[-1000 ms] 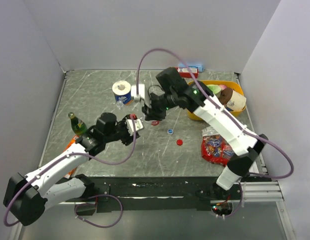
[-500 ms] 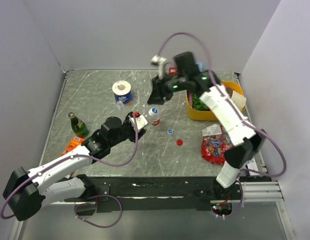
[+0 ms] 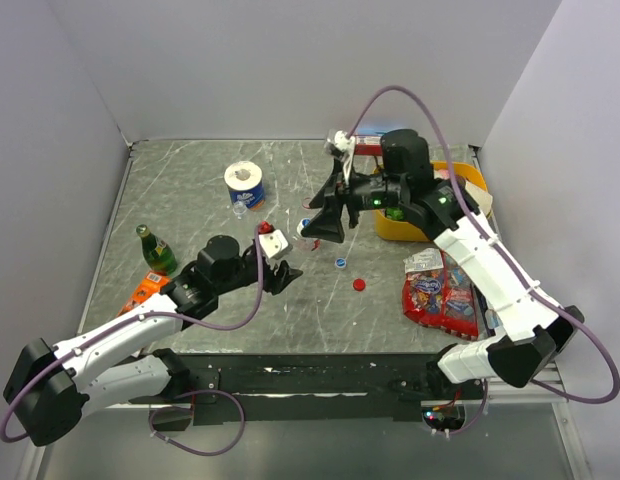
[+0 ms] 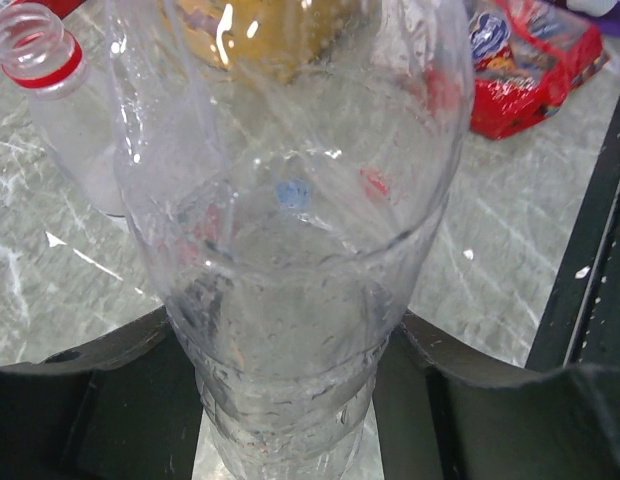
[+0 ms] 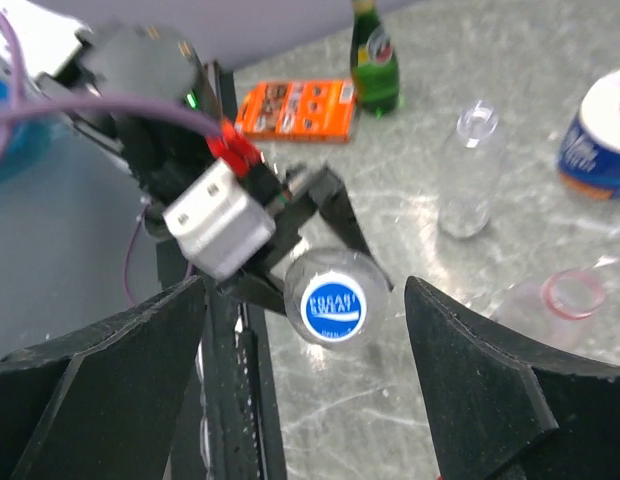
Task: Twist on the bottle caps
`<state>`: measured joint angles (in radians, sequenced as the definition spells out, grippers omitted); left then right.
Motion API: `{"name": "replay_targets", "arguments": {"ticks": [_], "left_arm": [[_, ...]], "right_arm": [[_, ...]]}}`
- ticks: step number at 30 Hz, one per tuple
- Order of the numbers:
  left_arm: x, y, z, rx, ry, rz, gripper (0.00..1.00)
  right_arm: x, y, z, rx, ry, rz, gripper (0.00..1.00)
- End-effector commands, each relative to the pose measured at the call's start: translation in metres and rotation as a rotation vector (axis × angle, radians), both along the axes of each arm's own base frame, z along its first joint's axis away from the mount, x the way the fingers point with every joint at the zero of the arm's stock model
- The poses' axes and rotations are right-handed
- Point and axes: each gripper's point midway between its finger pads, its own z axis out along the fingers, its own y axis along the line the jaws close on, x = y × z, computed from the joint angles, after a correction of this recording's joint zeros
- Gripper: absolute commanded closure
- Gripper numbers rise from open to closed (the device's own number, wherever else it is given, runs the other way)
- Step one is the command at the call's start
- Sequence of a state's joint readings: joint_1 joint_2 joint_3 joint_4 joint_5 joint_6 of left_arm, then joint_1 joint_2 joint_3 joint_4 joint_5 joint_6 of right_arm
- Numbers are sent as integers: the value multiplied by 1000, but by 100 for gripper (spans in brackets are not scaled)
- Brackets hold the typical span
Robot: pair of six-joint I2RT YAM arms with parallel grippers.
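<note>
My left gripper [image 4: 290, 375] is shut on the lower body of a clear bottle [image 4: 290, 230], holding it upright. A blue cap [image 5: 333, 305] with white lettering sits on that bottle's neck. My right gripper [image 5: 308, 300] hovers above it with both fingers spread wide, touching nothing. In the top view the right gripper [image 3: 328, 207] hides most of the bottle, and the left gripper [image 3: 296, 240] reaches in from the lower left. A loose blue cap [image 3: 340, 263] and a red cap [image 3: 358, 284] lie on the table. Two uncapped bottles stand nearby, one plain [image 5: 468, 170] and one with a red neck ring [image 4: 40, 60].
A toilet roll [image 3: 244, 183] stands at the back left. A green bottle [image 3: 150, 248] and an orange packet [image 3: 145, 290] are at the left. A yellow bin [image 3: 430, 228] and a red snack bag [image 3: 440, 300] are at the right.
The right gripper, earlier shut over the bottle's top, has opened wide and pulled up and to the right. The blue cap stays on the bottle, still held in the left gripper.
</note>
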<state>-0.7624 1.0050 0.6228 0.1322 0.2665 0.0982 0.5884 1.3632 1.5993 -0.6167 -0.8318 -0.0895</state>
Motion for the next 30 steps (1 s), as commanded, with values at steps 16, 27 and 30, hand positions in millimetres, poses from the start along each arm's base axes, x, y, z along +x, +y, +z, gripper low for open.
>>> {"name": "replay_targets", "arguments": {"ticks": [16,27,30], "left_arm": [[-3,-14,57,-152,-72,-78,99],[4,-14,58,-198,-8,-48,53],[7,-7,47,-152,11,-21,4]], "right_arm": [[15,23,-23,-34,-73,-40,39],[15,13,-17,-64,-163,-64,85],[27,-10,9,-85,-272,-100,92]]}}
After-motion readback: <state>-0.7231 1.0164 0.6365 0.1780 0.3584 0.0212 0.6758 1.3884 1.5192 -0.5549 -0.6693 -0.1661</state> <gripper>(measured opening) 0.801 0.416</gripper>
